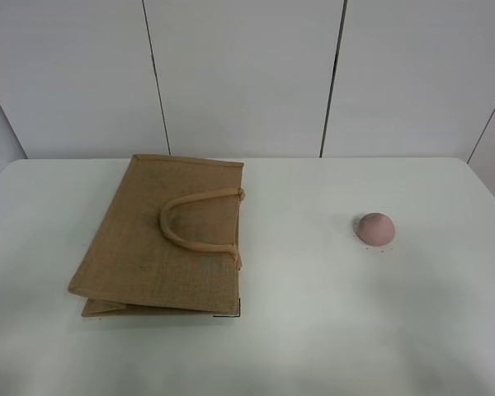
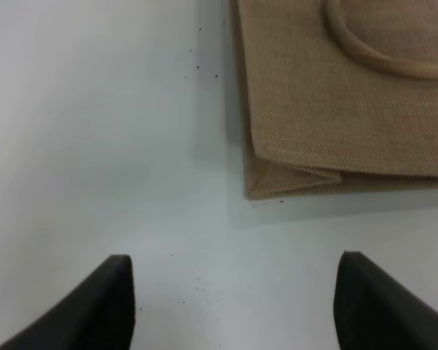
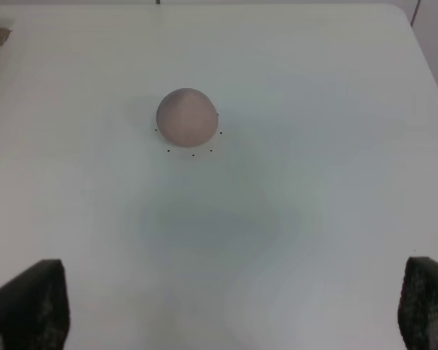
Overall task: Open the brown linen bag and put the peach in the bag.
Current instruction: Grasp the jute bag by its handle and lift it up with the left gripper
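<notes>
The brown linen bag (image 1: 161, 235) lies flat and closed on the white table (image 1: 313, 330), left of centre, its beige loop handles (image 1: 194, 223) folded over its top face. Its corner also shows in the left wrist view (image 2: 336, 95). The peach (image 1: 374, 228) sits alone on the table to the right; it also shows in the right wrist view (image 3: 187, 117). Neither arm shows in the exterior high view. My left gripper (image 2: 233, 306) is open, its fingers wide apart, short of the bag's corner. My right gripper (image 3: 233, 310) is open and empty, well back from the peach.
White wall panels (image 1: 247, 74) stand behind the table's far edge. Small dark specks (image 2: 201, 288) dot the table surface near the bag and around the peach.
</notes>
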Robot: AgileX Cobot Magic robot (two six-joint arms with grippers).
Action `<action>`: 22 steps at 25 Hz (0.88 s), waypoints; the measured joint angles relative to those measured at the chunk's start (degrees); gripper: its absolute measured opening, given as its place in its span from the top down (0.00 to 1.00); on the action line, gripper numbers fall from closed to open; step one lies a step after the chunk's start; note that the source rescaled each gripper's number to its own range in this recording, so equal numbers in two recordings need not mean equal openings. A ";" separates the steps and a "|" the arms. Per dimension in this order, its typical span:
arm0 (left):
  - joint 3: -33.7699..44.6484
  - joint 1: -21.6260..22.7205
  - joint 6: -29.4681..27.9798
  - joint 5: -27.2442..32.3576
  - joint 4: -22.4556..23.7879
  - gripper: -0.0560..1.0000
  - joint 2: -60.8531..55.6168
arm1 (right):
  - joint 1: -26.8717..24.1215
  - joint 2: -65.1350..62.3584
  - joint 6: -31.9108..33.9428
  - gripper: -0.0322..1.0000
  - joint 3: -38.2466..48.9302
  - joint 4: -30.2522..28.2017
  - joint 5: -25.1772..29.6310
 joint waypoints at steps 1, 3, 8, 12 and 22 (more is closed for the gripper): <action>0.00 0.00 0.00 0.00 0.00 0.24 0.00 | 0.00 0.00 0.00 0.00 0.00 0.00 0.00; 0.00 0.00 0.00 0.00 0.00 0.24 0.00 | 0.00 0.00 0.00 0.00 0.00 0.00 0.00; 0.00 0.00 0.00 0.00 0.00 0.24 0.00 | 0.00 0.00 0.00 0.00 0.00 0.00 0.00; -0.15 0.00 0.00 0.00 0.06 0.24 0.00 | 0.00 0.00 0.00 0.00 0.00 0.00 0.00; -8.06 0.00 0.00 -2.30 -0.81 0.00 18.62 | 0.00 0.00 0.00 0.00 0.00 0.00 0.00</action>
